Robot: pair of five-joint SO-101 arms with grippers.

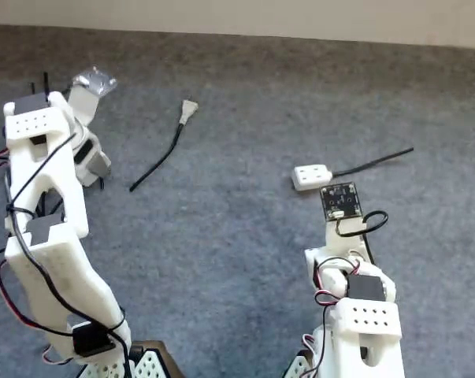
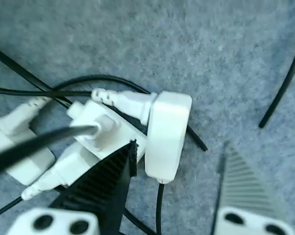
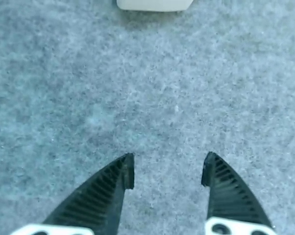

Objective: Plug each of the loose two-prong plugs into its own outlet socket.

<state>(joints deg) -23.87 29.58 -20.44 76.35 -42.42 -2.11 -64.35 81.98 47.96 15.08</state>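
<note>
A loose white two-prong plug [image 1: 189, 109] on a black cord lies on the grey carpet at the back, left of centre. A small white outlet socket [image 1: 311, 176] with a black cord lies right of centre; its edge [image 3: 154, 4] shows just ahead of my right gripper [image 3: 169, 156], which is open over bare carpet. My left gripper [image 2: 179, 147] is open at the far left, hovering over a cluster of white plugs and sockets. One finger [image 2: 108, 181] overlaps a white socket block [image 2: 103, 134]. An oblong white block lies between the fingers.
Several black cables [image 2: 25, 78] cross under the white cluster. Another black cord [image 2: 284, 83] runs past the left gripper. The right arm's wrist board [image 1: 341, 201] sits just in front of the outlet socket. The left arm [image 1: 44, 197] stands along the left edge.
</note>
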